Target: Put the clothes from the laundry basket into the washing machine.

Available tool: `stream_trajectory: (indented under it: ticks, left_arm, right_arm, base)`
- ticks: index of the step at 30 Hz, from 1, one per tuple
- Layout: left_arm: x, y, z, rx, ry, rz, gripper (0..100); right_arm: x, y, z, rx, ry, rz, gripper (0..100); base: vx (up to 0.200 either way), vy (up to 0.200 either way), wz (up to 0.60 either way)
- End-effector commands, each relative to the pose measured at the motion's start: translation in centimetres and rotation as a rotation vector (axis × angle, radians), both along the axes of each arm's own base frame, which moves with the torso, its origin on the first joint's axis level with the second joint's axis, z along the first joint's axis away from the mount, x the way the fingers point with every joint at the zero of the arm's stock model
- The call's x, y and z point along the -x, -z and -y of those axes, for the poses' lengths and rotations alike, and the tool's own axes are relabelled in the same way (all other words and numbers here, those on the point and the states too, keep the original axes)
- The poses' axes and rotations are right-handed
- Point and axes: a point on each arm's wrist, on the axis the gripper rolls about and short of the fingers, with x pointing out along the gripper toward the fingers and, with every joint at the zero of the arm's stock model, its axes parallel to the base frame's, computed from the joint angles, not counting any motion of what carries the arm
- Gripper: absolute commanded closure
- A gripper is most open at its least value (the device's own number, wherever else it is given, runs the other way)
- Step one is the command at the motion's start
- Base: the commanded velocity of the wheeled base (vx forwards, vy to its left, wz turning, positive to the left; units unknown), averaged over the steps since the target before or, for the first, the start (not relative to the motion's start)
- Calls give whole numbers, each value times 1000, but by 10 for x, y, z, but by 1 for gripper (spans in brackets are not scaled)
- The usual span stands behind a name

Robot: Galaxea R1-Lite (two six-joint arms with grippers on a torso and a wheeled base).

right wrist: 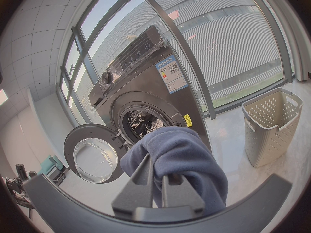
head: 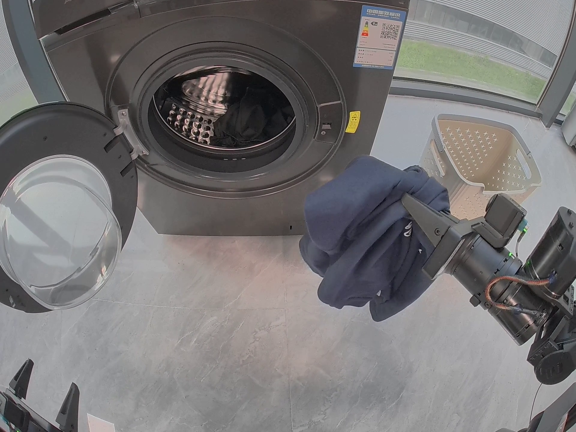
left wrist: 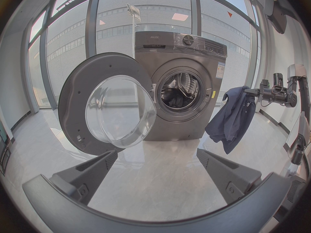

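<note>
Left gripper point(head: 48, 385), lower left corner of the head frame, fingers spread apart. Right gripper point(head: 420, 211), right of centre, clamped on a navy garment point(head: 360, 229) hanging above the floor point(head: 210, 331), between the washing machine point(head: 252, 25) at upper centre, door point(head: 60, 211) swung open at left, and the laundry basket point(head: 480, 151) at upper right. Dark cloth point(head: 246, 121), probably clothing, low in the drum point(head: 198, 97).

Glass-walled room, perhaps test lab: washing machine point(head: 336, 61) on tiled floor point(head: 210, 331), tall windows point(left wrist: 68, 46).
</note>
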Motion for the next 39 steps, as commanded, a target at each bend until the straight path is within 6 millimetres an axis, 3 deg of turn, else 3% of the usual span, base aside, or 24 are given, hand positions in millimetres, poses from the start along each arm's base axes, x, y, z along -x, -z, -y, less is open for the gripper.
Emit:
stream_trajectory:
  ticks: [1,11,22,34,36,38,39]
  left_arm:
    - [0,4,0,1,1,-6,0]
    - [0,4,0,-9,1,-1,0]
    - [0,5,0,-16,-2,1,0]
    - [0,4,0,-30,3,4,0]
    - [4,-13,0,-6,5,102,0]
    - [14,-51,1,19,56,242,0]
    - [13,-58,2,21,97,225,0]
  right_arm:
    - [-1,-5,2,-15,8,15,100]
    - [-4,-13,-8,-48,-19,32,100]
    - [-6,-13,-35,-51,-118,38,100]
    - [-17,-10,-47,-58,-120,48,100]
    - [-14,-10,-51,-68,-136,58,100]
    - [-11,-9,-56,-75,-156,63,100]
    - [-12,-6,-59,-70,-159,58,100]
  base:
    - [0,200,0]
    - [0,200,0]
    - [0,0,0]
    - [0,0,0]
    - [0,0,0]
    - [0,0,0]
    - [0,0,0]
